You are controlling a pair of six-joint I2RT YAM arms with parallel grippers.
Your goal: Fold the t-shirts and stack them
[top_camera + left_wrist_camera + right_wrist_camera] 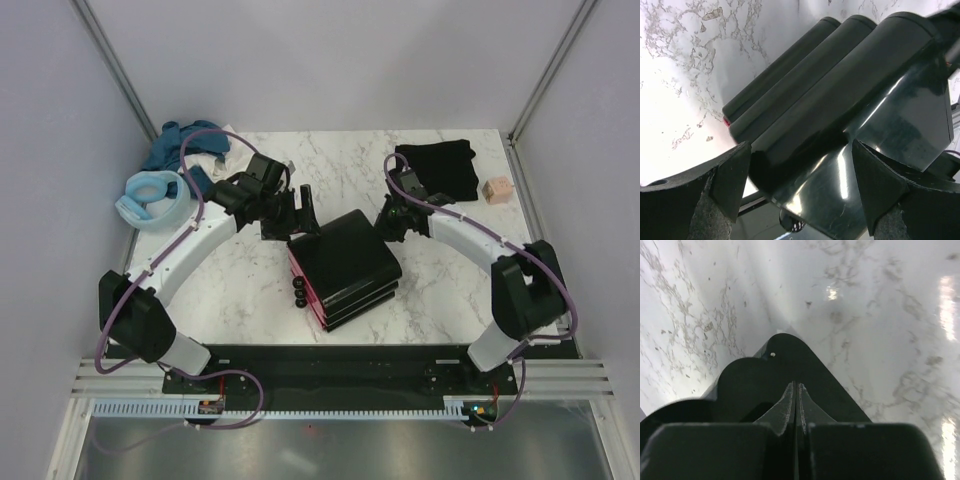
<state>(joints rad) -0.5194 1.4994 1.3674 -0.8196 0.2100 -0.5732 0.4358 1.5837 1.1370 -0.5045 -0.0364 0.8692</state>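
A dark teal-blue t-shirt lies crumpled at the back left of the table. A black t-shirt lies flat at the back right. My left gripper hangs at the back left corner of a stack of glossy black panels, far from both shirts. In the left wrist view its fingers stand wide apart, so the left gripper is open over the panels' edge. My right gripper is at the stack's back right corner. In the right wrist view the right gripper is shut on nothing.
The stack of black panels with a red edge sits mid-table between the arms, also seen close up as the black panels and as a panel corner. A pale blue ring lies at the left edge. A small tan cube sits at the right.
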